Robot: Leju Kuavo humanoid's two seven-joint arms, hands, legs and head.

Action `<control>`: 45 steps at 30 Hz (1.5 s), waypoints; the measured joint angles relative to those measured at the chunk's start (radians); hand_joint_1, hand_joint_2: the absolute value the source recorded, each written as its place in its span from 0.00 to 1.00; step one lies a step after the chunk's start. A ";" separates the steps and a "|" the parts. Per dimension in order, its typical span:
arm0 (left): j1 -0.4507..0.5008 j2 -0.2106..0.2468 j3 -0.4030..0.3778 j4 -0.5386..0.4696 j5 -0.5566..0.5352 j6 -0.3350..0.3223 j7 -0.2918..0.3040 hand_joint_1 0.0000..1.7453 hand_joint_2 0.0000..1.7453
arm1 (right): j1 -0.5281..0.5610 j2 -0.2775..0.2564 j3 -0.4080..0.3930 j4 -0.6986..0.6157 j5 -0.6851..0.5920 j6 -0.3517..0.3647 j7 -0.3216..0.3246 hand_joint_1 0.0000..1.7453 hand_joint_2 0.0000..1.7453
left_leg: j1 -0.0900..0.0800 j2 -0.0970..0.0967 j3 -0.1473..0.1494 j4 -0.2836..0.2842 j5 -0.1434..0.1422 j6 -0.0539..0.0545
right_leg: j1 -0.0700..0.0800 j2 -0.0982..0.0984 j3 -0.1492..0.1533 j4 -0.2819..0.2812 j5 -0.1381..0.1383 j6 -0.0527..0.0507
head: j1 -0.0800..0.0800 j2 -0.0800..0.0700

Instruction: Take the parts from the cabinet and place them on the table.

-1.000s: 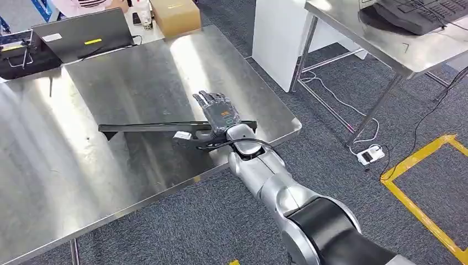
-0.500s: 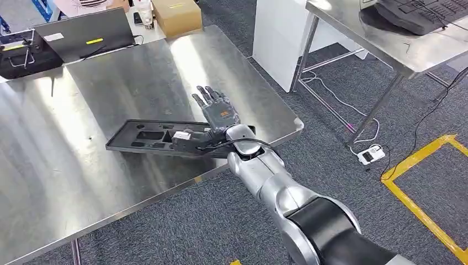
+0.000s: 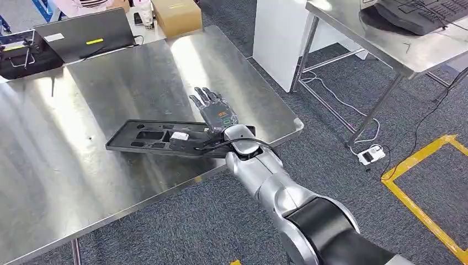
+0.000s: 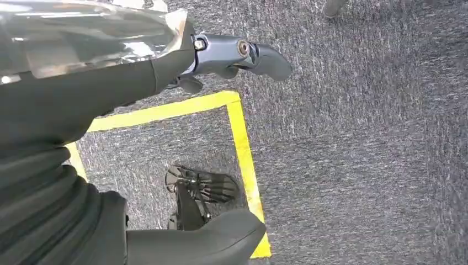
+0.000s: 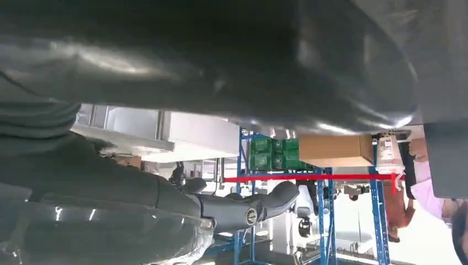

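A long black moulded part with several recesses lies flat on the steel table, near its front right corner. My right hand hovers over the part's right end, fingers stretched out and apart, holding nothing; its wrist hides that end. In the right wrist view one dark finger points out straight. My left hand hangs beside my body above the carpet, with nothing between its finger and thumb.
A black laptop, a black case and a cardboard box sit along the table's far edge. A second steel table stands to the right. Cables and a power strip lie on the carpet between the tables.
A second ago the part stood on its long edge in my right hand; it has tipped down flat onto the table, and the hand has spread out above it.
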 joint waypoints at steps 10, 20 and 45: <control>0.000 -0.006 0.018 -0.008 0.001 -0.005 0.005 0.00 1.00 | -0.002 0.000 0.000 0.000 -0.007 0.009 -0.003 0.00 0.00 | 0.000 0.000 0.000 0.000 0.000 0.000 | 0.000 0.000 0.000 0.000 0.000 0.000 | 0.000 0.000; 0.002 -0.042 0.066 -0.054 -0.001 -0.026 0.015 0.00 0.00 | 0.041 -0.006 0.007 -0.151 -0.012 -0.101 0.021 0.00 0.00 | 0.000 0.000 0.000 0.000 0.000 0.000 | 0.000 0.000 0.000 0.000 0.000 0.000 | 0.000 0.000; 0.037 -0.222 0.163 -0.301 0.061 -0.178 0.042 0.00 0.00 | 1.010 -0.345 0.050 -1.585 -0.004 -0.211 0.018 0.00 0.00 | 0.006 -0.005 0.021 0.006 -0.010 0.004 | -0.011 0.003 0.079 0.011 -0.072 0.021 | -0.002 0.000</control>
